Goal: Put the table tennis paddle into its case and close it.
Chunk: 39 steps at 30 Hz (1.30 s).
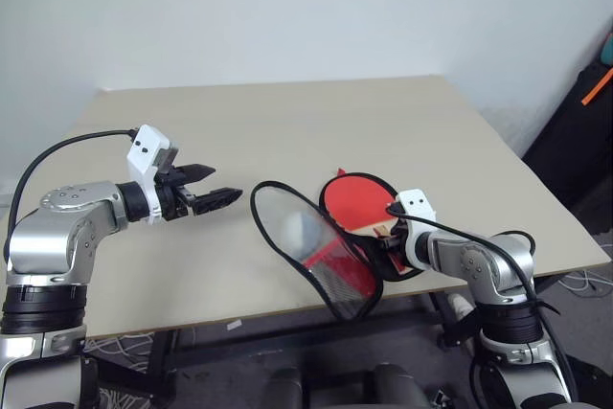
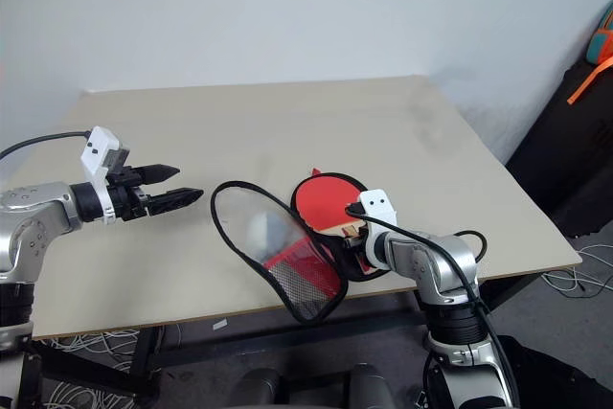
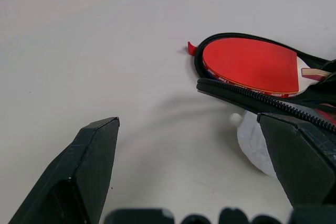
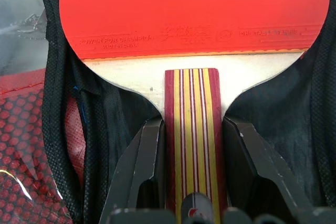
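The table tennis paddle (image 1: 352, 200) lies red face up on the black lining of the open case's lower half (image 1: 337, 179), near the table's front right edge. My right gripper (image 4: 192, 125) is shut on the paddle's striped wooden handle (image 4: 192, 108), one finger on each side. The case's lid (image 1: 299, 237), with its clear panel and red mesh, stands tilted up to the left of the paddle. My left gripper (image 1: 213, 189) hangs open above the table, left of the lid and apart from it. In the left wrist view the paddle (image 3: 247, 64) and the case's zipper edge (image 3: 262, 100) lie ahead.
A small pale lump (image 3: 254, 140) sits on the beige table (image 1: 287, 122) by the lid, seen through the clear panel (image 1: 290, 227). A black bag with an orange strap (image 1: 584, 131) stands beyond the table's right edge. Cables lie on the floor below.
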Each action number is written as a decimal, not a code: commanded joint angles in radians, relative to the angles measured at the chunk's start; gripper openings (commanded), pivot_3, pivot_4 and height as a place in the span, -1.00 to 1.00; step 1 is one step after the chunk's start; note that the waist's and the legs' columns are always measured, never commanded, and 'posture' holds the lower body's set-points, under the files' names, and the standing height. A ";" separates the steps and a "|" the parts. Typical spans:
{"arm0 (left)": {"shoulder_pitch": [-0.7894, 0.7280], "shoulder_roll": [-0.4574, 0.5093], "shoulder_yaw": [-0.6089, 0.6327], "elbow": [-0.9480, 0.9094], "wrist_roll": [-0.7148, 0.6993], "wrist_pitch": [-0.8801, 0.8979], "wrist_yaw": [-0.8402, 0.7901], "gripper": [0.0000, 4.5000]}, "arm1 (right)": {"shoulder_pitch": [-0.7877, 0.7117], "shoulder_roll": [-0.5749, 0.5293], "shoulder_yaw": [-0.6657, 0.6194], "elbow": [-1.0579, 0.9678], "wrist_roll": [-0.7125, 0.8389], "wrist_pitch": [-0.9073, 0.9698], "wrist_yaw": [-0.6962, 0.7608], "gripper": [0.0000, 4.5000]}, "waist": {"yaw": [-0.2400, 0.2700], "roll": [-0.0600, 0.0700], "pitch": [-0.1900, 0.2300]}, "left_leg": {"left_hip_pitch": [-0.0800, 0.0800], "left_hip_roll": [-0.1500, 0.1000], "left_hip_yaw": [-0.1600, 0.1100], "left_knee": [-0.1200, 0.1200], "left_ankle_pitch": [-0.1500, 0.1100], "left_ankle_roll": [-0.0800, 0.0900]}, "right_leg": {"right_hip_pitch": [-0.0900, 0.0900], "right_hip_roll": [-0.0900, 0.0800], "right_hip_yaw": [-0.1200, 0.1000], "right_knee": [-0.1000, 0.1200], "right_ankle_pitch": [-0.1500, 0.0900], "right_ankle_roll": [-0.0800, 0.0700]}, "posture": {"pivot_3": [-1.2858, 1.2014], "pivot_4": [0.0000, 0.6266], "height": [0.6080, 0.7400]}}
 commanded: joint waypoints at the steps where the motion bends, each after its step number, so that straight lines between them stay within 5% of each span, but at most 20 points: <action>1: -0.028 0.007 0.010 -0.018 -0.008 -0.004 0.003 1.00 | -0.027 0.004 -0.006 -0.015 -0.007 -0.012 -0.006 -0.32 | 0.000 0.000 0.000 | 0.000 0.000 0.000 0.000 0.000 0.000 | 0.000 0.000 0.000 0.000 0.000 0.000 | 0.03 -1.00 1.00; 10: -0.007 0.043 0.026 0.003 -0.010 -0.004 -0.039 1.00 | -0.093 -0.119 -0.096 -0.128 0.129 -0.014 0.185 0.98 | 0.001 0.000 0.000 | 0.000 0.000 0.000 0.000 0.000 0.000 | 0.000 0.000 0.000 0.000 0.000 0.000 | 0.03 -1.00 1.00; 18: 0.060 0.053 0.011 0.032 0.012 -0.030 -0.057 1.00 | -0.080 -0.431 -0.181 -0.135 0.253 -0.161 0.480 0.98 | 0.001 0.000 0.001 | 0.000 0.000 0.000 0.000 0.000 0.000 | 0.000 -0.001 -0.001 -0.001 -0.001 -0.002 | 0.03 -1.00 1.00; 27: -0.002 -0.175 -0.085 -0.101 -0.026 0.038 0.081 1.00 | -0.152 -0.478 -0.189 -0.002 0.231 -0.272 0.478 0.98 | 0.003 -0.001 0.000 | 0.000 0.000 0.001 0.001 0.000 0.000 | 0.001 -0.001 0.000 -0.001 0.000 0.000 | 0.03 -1.00 1.00; 33: -0.196 -0.375 -0.190 -0.016 0.030 -0.006 0.172 1.00 | -0.181 -0.477 -0.174 0.024 0.233 -0.302 0.480 0.98 | 0.004 -0.001 0.000 | 0.000 -0.001 0.000 0.003 0.000 0.000 | 0.003 -0.001 0.000 -0.001 0.000 0.000 | 0.03 -1.00 1.00; 39: -0.294 -0.508 -0.278 0.068 0.080 -0.043 0.208 1.00 | -0.146 -0.600 -0.135 0.001 0.223 -0.387 0.622 0.98 | 0.001 -0.001 0.000 | 0.000 -0.002 0.001 0.003 0.000 0.001 | 0.003 -0.001 0.001 -0.002 0.000 0.001 | 0.03 -1.00 1.00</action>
